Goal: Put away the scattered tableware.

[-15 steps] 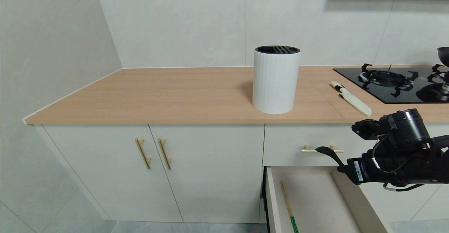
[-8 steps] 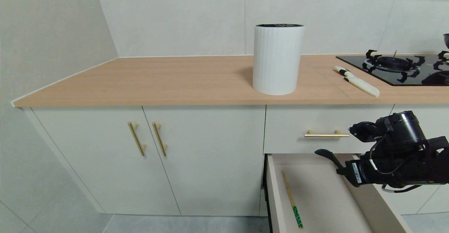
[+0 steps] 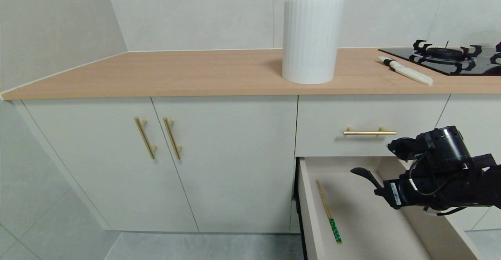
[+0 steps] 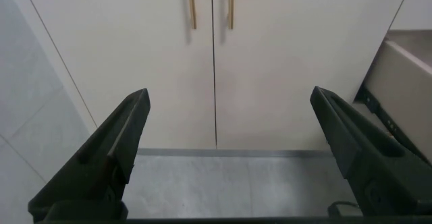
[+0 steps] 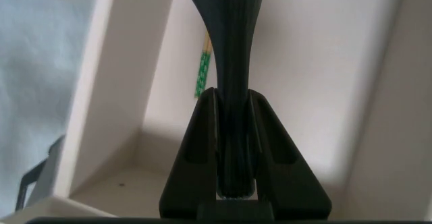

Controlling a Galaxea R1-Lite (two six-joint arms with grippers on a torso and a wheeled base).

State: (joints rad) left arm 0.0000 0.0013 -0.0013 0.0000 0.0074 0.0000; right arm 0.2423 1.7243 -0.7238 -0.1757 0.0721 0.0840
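My right gripper [image 3: 385, 192] is shut on the handle of a black spoon [image 3: 362, 173], holding it over the open drawer [image 3: 308, 213] below the counter. In the right wrist view the spoon [image 5: 228, 42] sticks out past the shut fingers [image 5: 202, 119] above the drawer's pale floor. A pair of chopsticks [image 3: 328, 212] with green ends lies in the drawer near its left wall, and the chopsticks [image 5: 202, 70] show beside the spoon. A white-handled knife [image 3: 405, 70] lies on the wooden counter. My left gripper [image 4: 229, 143] is open, low in front of the cabinet doors.
A tall white ribbed holder [image 3: 311, 40] stands on the counter [image 3: 176, 74]. A black gas hob [image 3: 446, 55] is at the right. A shut drawer with a gold handle [image 3: 370, 132] is above the open one. Two cabinet doors with gold handles [image 3: 158, 138] are to the left.
The head camera has sunk, so the whole picture shifted and the counter sits higher in it. The right gripper with the spoon is now lower against the drawer fronts, over the open drawer.
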